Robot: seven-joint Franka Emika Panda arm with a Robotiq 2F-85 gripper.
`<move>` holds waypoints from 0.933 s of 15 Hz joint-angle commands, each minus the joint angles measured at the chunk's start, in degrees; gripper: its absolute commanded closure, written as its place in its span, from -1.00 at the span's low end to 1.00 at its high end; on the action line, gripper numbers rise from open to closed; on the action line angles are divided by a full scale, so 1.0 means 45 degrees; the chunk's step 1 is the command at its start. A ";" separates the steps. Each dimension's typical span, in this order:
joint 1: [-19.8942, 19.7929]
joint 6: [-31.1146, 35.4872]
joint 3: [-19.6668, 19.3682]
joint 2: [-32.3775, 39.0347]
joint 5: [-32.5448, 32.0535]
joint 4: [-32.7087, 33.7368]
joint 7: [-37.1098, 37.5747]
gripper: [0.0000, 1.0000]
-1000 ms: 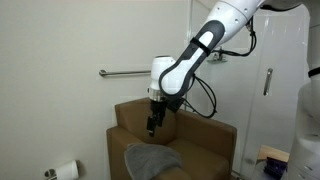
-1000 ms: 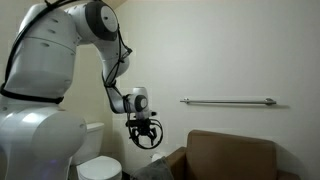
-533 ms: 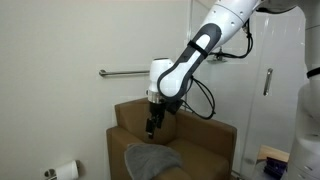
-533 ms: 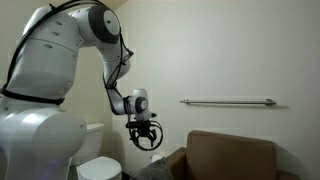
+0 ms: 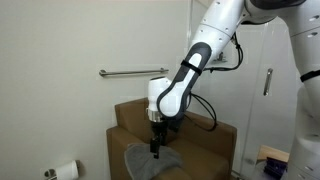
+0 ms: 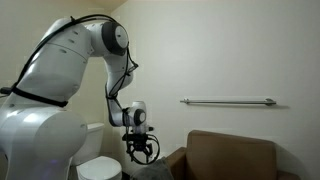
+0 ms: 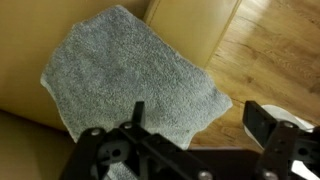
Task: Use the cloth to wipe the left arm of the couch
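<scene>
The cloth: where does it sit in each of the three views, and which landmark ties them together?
Exterior view: the cloth lies at bottom centre on the couch, just under the open claw.
Exterior view: at most a dim grey patch at the bottom edge, below the claw; too dark to be sure.
Wrist view: the cloth fills the centre and left.
Shared landmark: the tan couch.
</scene>
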 commanded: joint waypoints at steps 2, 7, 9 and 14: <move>0.1681 0.1687 -0.1577 0.1180 -0.2480 0.0067 0.2580 -1.00; 0.5727 0.2944 -0.5429 0.2446 -0.6536 0.0777 0.7253 -1.00; 0.6059 0.2997 -0.5626 0.2991 -0.6429 0.0943 0.7715 -1.00; 0.2937 0.4351 -0.2656 0.4247 -0.3203 0.0505 0.4542 -1.00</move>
